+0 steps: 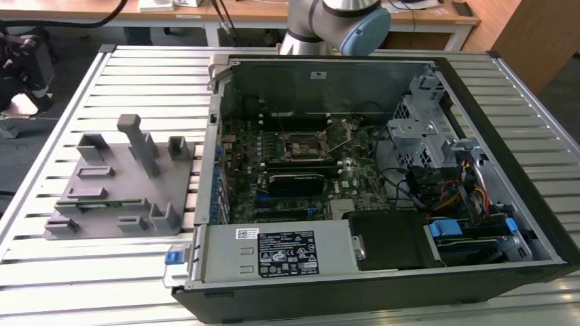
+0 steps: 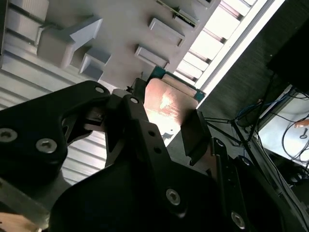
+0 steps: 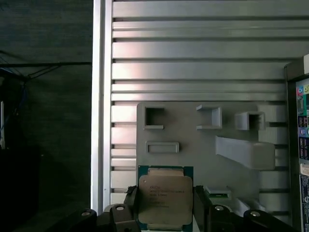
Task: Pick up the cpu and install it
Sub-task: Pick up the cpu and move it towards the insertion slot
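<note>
So, table (image 1: 91, 285): slatted metal, carrying everything; its nearest strip lies in front of the case.
Case (image 1: 534, 224): black computer case lying open on its side, to the exterior view's right of centre.
Power supply (image 1: 272, 252): grey box with a printed label, in the near part of the case.
Fixture (image 1: 118, 197): grey plastic plate with upright posts and shallow pockets, on the table just beside the case, at the exterior view's left.
Black block (image 1: 295, 182): on the motherboard, just near of the socket.
Motherboard (image 1: 272, 149): green, flat in the middle of the case.
Socket (image 1: 302, 144): square, mid-board, with a thin lever standing up at its far right corner.
Drive cage (image 1: 422, 129): grey metal, at the exterior view's right, with loose wires below it.
Arm (image 1: 340, 24): grey, with a blue cap, at the far edge behind the case.
Gripper (image 3: 165, 203): black fingers (image 3: 131, 205) clamped on two opposite edges of the cpu.
Cpu (image 3: 165, 191): pale metal top facing the first wrist view, green border showing, held between the fingers with the fixture and table beyond it; the second wrist view shows it (image 2: 169, 106) from the other side.
</note>
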`<state>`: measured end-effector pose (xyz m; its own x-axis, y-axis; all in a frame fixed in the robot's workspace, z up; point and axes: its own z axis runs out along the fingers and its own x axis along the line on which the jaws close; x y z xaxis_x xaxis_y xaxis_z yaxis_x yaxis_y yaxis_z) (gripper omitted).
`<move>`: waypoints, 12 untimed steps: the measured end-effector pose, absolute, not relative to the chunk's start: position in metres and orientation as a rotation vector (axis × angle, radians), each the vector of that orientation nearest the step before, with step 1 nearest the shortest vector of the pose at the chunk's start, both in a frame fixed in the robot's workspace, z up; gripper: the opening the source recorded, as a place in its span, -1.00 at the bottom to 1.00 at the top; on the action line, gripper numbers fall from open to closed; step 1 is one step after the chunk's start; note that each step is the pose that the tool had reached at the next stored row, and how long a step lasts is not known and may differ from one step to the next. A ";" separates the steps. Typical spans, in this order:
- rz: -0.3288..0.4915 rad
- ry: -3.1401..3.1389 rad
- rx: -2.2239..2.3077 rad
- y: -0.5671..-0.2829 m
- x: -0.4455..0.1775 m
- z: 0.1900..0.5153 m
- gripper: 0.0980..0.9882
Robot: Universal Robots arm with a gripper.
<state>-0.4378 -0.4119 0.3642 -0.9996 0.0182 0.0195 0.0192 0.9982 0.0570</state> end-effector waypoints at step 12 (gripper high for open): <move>-0.092 -3.121 -0.029 -0.412 -0.409 0.382 0.00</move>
<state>-0.4091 -0.4119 0.3817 -0.9996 0.0181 0.0193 0.0192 0.9981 0.0586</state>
